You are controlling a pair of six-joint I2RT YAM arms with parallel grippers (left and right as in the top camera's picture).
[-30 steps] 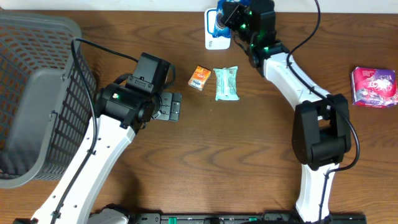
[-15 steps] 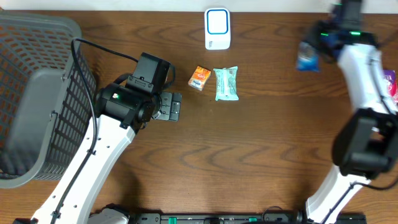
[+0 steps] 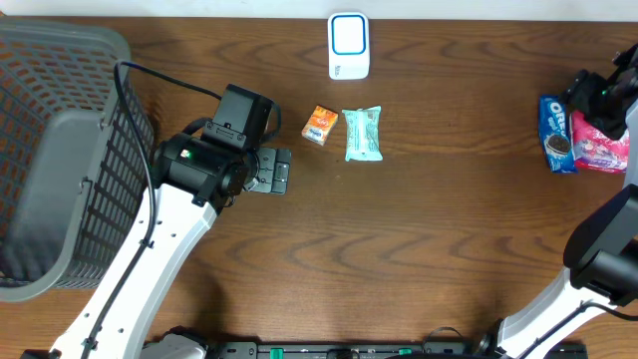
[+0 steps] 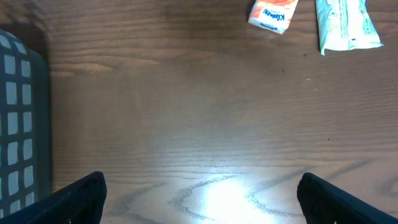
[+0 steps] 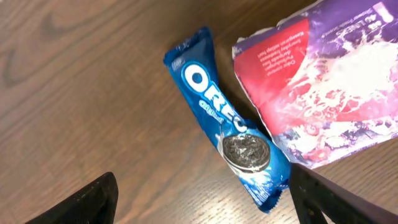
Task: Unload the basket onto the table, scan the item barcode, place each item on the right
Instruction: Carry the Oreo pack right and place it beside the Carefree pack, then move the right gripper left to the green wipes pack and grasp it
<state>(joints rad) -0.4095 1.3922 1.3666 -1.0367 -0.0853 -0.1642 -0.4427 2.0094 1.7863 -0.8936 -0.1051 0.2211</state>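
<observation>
The blue Oreo pack lies flat on the table at the far right, against a purple and red packet. My right gripper hangs over it, open, with the pack's lower end between the fingers and close to the right one; nothing is held. The white and blue scanner stands at the back centre. My left gripper is open and empty over bare wood left of centre.
An orange tissue packet and a teal pack lie side by side below the scanner. A grey plastic basket fills the left side, close to the left arm.
The right arm swung from the scanner to the far right with the Oreo pack, then opened; the pack now lies on the table. The left arm has not moved.
</observation>
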